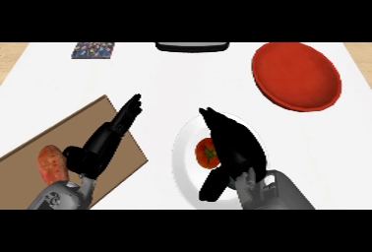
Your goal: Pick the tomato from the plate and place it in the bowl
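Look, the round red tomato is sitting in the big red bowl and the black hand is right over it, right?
Not quite. The head view shows the round red tomato sitting on the round white plate, not in the big red bowl. The black right hand is right over it.

We find the counter [181, 83] brightly and evenly lit, its white top close to washed out, with no clear direction of light. We see almost no cast shadows: the red bowl [296, 75] shows only mild shading inside its rim, and the white plate [185, 147] barely separates from the counter. The two black hands, left [109, 138] and right [236, 145], read as near-solid dark shapes with little surface detail. We note soft edges throughout, and the patterned item [93, 50] at the far edge is too blurred to identify.
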You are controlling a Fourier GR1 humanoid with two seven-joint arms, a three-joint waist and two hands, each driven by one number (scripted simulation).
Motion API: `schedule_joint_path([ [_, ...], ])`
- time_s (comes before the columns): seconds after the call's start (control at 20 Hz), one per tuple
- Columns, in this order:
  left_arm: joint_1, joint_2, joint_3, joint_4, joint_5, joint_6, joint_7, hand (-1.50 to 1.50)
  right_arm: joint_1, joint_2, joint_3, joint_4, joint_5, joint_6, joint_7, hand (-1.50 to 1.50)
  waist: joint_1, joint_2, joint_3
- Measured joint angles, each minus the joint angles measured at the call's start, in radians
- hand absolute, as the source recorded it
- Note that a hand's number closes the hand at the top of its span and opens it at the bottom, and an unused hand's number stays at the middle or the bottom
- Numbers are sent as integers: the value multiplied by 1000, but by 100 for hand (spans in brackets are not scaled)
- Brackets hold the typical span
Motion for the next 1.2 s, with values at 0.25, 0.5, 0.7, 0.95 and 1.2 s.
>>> schedule_joint_path([
  [0.25,1,-11,20,30,-8,-23,-20,0,-16,36,16,26,9,19,21,-150,-3,1,1],
  [0.5,14,-19,39,14,-17,-37,-6,0,-2,48,51,17,74,17,22,-150,-3,1,2],
  [0.7,28,-27,47,-6,-30,-45,2,0,15,53,79,30,153,6,4,-150,-2,1,2],
  [0.95,22,-50,70,28,-41,-69,-12,0,39,62,121,57,271,-23,-15,-150,-3,2,2],
  [1.2,24,-73,79,41,-68,-78,-16,0,75,65,136,85,361,-51,-29,-150,-3,2,2],
])
